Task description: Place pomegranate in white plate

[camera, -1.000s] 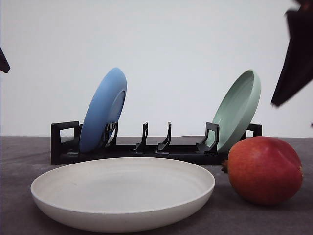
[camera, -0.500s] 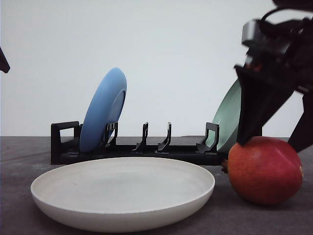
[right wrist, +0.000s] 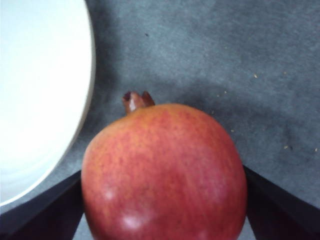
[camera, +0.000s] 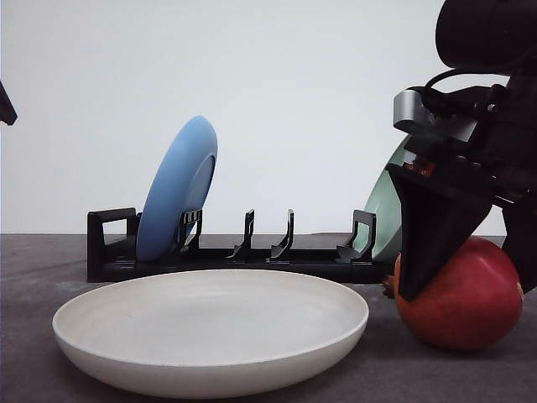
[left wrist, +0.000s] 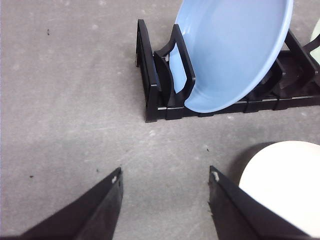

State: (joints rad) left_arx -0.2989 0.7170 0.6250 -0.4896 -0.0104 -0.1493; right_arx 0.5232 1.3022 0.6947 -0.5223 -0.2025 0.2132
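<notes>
Two fingers straddle the fruit, plate to its left.
The white plate [camera: 210,332] lies empty on the table; just right of it sits the pomegranate [camera: 466,294], crown toward the plate, with the right gripper [camera: 470,277] spread around it, not yet clamped.

A plain white wall [camera: 294,75] rises behind the black dish rack [camera: 252,252]. The rack stands on a dark grey, lightly speckled tabletop [left wrist: 65,100], under soft, even light.
</notes>
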